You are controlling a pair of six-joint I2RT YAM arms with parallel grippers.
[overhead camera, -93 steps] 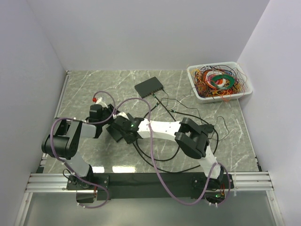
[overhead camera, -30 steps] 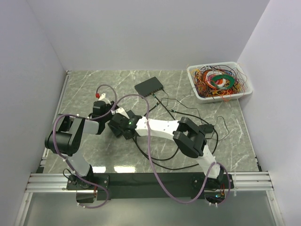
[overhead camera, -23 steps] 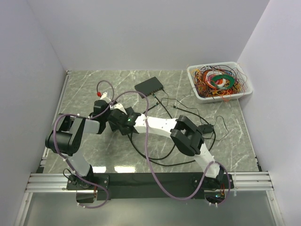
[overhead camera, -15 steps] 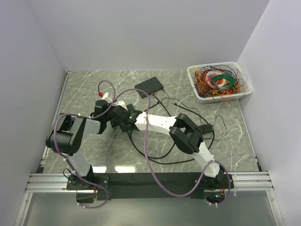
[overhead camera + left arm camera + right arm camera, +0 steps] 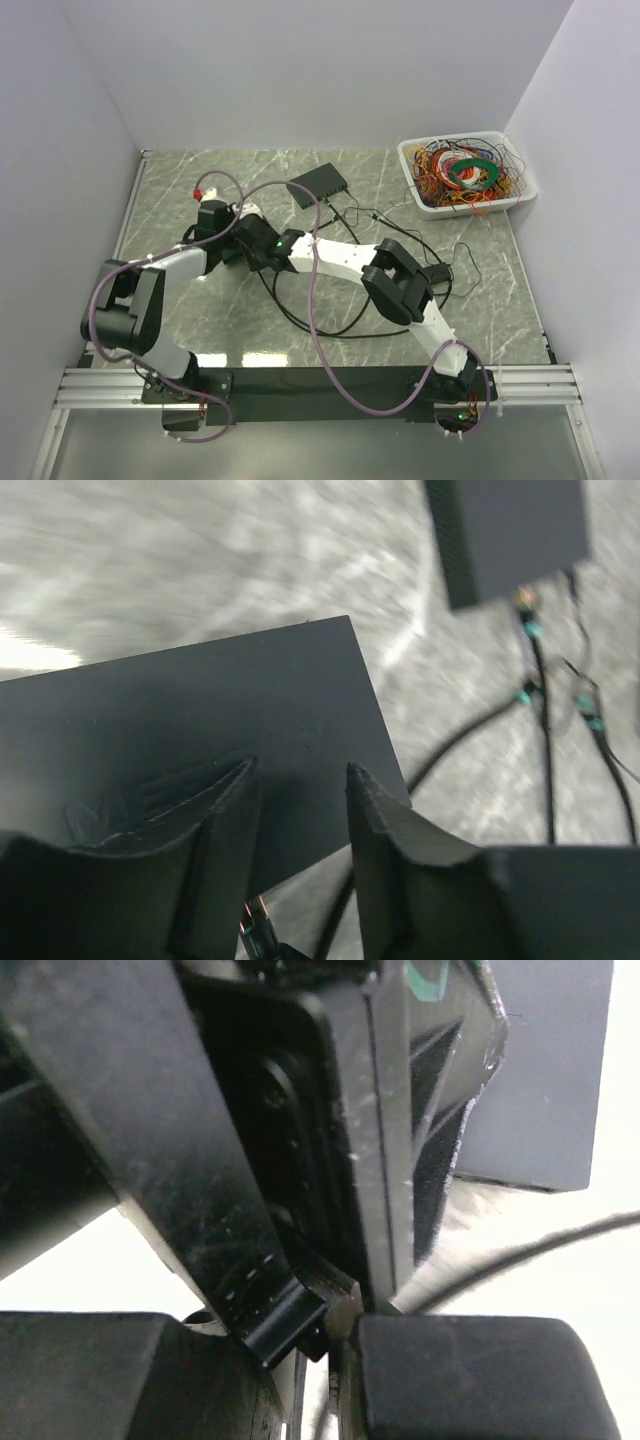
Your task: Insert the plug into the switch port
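The black switch (image 5: 318, 185) lies at the far middle of the table and shows in the left wrist view (image 5: 510, 535) and the right wrist view (image 5: 540, 1070). My two grippers meet left of centre, a short way in front of the switch. My right gripper (image 5: 262, 246) is closed to a narrow slit (image 5: 335, 1360) with a thin black cable in it. My left gripper (image 5: 240, 233) is open (image 5: 300, 770), right against the right gripper's black body. A plug tip (image 5: 257, 938) with a teal and gold end shows low between the left fingers; whether they touch it I cannot tell.
Black cables (image 5: 330, 335) loop over the middle of the table, with several loose plug ends (image 5: 527, 695) just in front of the switch. A white tray (image 5: 408, 152) of tangled coloured wires stands at the far right. Walls close in the table on three sides.
Both grippers have moved together away from the bases, toward the switch. The right arm has stretched out and the left elbow has swung further out toward the left wall.
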